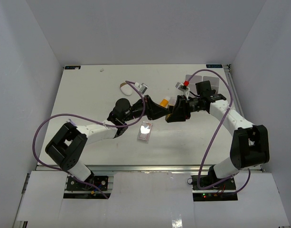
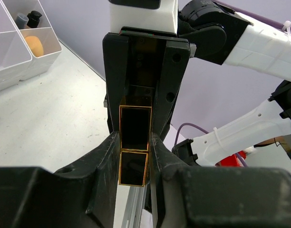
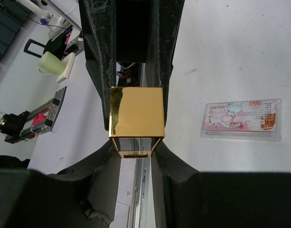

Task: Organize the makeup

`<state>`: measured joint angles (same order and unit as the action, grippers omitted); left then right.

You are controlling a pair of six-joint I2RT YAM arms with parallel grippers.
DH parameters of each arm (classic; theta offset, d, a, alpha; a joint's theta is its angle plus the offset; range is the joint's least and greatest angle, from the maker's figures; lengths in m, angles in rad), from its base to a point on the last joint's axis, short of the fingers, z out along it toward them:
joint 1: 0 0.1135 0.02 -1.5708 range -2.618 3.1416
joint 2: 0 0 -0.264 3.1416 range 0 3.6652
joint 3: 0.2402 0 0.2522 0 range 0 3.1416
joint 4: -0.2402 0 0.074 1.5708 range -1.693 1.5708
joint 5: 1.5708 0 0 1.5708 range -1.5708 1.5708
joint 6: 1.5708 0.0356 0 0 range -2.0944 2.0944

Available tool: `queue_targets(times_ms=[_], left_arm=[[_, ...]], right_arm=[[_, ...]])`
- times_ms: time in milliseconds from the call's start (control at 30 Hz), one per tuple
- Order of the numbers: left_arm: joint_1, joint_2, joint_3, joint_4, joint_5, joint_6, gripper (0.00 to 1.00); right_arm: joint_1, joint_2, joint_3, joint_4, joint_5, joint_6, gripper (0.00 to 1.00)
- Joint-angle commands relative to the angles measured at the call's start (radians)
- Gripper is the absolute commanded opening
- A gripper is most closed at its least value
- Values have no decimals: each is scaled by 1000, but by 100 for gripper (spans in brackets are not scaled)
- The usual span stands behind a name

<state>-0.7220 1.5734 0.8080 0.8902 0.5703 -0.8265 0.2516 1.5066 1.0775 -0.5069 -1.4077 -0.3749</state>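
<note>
Mirror-glossy gold case (image 3: 136, 118); clear plastic palette (image 3: 242, 118).

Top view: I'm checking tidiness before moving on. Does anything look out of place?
The gold-edged case hangs above the table, clamped by the left gripper and the right gripper at once. A pink palette lies alone near the table's middle.

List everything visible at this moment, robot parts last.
gold case: one, gold, in the air between both grippers
palette: one, clear pink, flat on the table, middle
oval piece: one, white and brown, on the table, far side, left of centre
tube: apparently one, orange with white cap, on the table by the grippers
organiser box: one, white, far right of the table
sponge: one, orange, in a box compartment
bottles: two, dark caps, next compartment
left gripper: black, shut on the gold case
right gripper: black, shut on the case's other end
</note>
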Motion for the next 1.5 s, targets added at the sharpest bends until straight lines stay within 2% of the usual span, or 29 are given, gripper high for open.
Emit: queue_targets(times_ms=[0, 33, 100, 200, 300, 433, 533, 567, 633, 733, 800, 900, 1067, 1300, 1467], left_arm=[[-11, -33, 22, -37, -10, 10, 7], [-11, -37, 19, -44, -13, 16, 17], [-11, -51, 19, -92, -28, 27, 47], [-11, -96, 25, -153, -43, 67, 82], [-9, -144, 45, -274, -71, 141, 98], [1, -230, 93, -476, -139, 235, 98], [10, -306, 136, -645, -233, 340, 98], [10, -312, 153, -705, -265, 372, 98], [10, -354, 204, -924, -367, 461, 98], [10, -380, 235, -1093, -513, 571, 98], [10, -401, 211, -1157, -601, 635, 98], [10, -440, 116, -1163, -666, 666, 98], [10, -466, 59, -1174, -693, 701, 98], [10, -518, 33, -1168, -661, 692, 98], [10, -517, 34, -1171, -647, 692, 98]], right_arm=[[3, -23, 21, 36, 43, -12, 11], [2, -28, 20, 36, 57, -14, 10], [2, -41, 18, 36, 90, -20, 10], [-1, -56, 13, 34, 147, -34, 9], [-14, -70, 7, 33, 215, -48, 8], [-37, -93, -5, 29, 329, -84, 8], [-44, -121, -10, 28, 520, -129, 8], [-44, -129, -9, 30, 541, -142, 8], [-48, -149, -12, 62, 748, -174, 8], [-51, -177, -29, 151, 962, -230, 8], [-58, -184, -51, 228, 1096, -261, 8], [-73, -162, -48, 331, 1293, -294, 8], [-161, -59, 37, 387, 1340, -285, 8], [-284, 78, 155, 425, 1339, -362, 9], [-295, 137, 219, 435, 1322, -404, 9]])
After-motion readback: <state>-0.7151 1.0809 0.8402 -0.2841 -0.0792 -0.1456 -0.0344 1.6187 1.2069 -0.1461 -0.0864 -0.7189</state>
